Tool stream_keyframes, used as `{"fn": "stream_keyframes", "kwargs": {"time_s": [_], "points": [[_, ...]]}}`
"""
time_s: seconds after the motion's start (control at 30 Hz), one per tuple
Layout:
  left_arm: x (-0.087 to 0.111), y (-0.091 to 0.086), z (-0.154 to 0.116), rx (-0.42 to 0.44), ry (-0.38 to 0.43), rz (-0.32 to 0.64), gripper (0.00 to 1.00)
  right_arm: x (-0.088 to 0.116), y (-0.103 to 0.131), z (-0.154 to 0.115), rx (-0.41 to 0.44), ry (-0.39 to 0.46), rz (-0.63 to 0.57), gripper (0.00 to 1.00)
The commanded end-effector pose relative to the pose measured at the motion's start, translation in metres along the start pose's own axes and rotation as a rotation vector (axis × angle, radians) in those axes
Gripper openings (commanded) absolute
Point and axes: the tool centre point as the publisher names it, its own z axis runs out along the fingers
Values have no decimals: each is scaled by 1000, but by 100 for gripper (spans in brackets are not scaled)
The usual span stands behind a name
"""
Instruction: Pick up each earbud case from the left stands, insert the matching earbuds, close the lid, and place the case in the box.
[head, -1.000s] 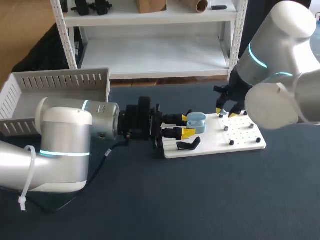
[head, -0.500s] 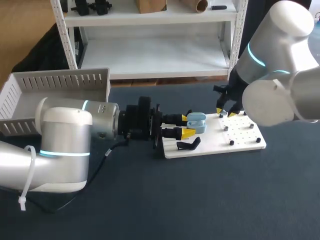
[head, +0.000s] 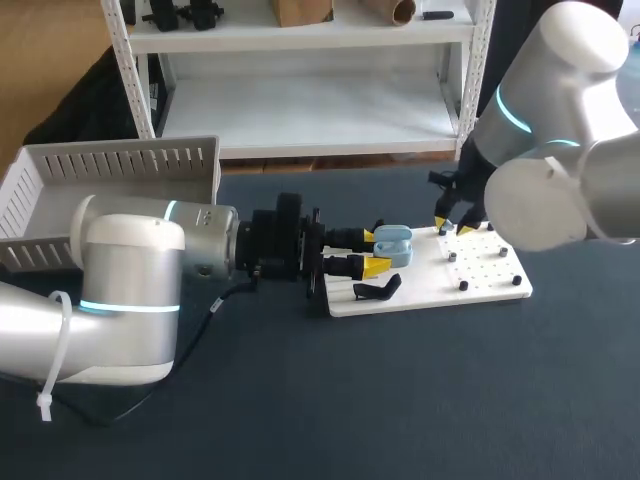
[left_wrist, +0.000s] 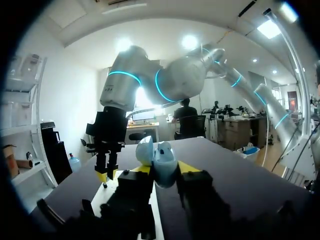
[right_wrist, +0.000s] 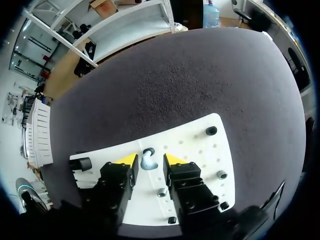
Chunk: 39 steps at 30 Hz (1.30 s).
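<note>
1. The left claw (head: 374, 251) is clamped on the pale blue earbud case (head: 392, 244), with one yellow tip on each side. It holds the case just above the left end of the white board (head: 487, 272). From where I stand the lid looks swung open. That seems to be the point of the pose: the case is offered up as a steady pocket for the earbuds.

2. The right claw (right_wrist: 148, 160) hangs over the board with its fingers apart, straddling a small pale earbud (right_wrist: 146, 158) that sits up on a short peg. There is a gap on each side of the earbud, so nothing is gripped yet. I'd judge the claw is lined up to close on it.

3. The box (head: 120, 165), grey with slotted walls, sits at the far left of the tabletop (head: 400, 400). It is behind the left arm and well apart from the case.

4. Several short pegs (right_wrist: 219, 174) stand on the board around the earbud, close to the right claw's fingers. A black stand (head: 378, 290) sits just beside the held case at the board's near edge. The way from earbud to case is short, so I'd say the two claws crowding each other is the main hazard.
</note>
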Motion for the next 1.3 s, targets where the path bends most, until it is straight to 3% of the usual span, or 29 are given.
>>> {"fn": "stream_keyframes", "kwargs": {"time_s": [0.03, 0.1, 0.23, 0.5, 0.77, 1.07, 1.3], "points": [[1, 0, 0, 1, -4, 2, 0, -1, 1, 1, 3, 3, -2, 30], [1, 0, 0, 1, -4, 2, 0, -1, 1, 1, 4, 3, -4, 24], [1, 0, 0, 1, -4, 2, 0, -1, 1, 0, 7, 3, -5, 1], [1, 0, 0, 1, -4, 2, 0, -2, 0, -2, 10, 0, -6, 0], [1, 0, 0, 1, -4, 2, 0, 1, -2, -31, 17, -22, -7, 0], [1, 0, 0, 1, -4, 2, 0, -4, -9, -89, 33, -57, -3, 0], [1, 0, 0, 1, -4, 2, 0, -1, 0, -149, 67, -78, -32, 0]]}}
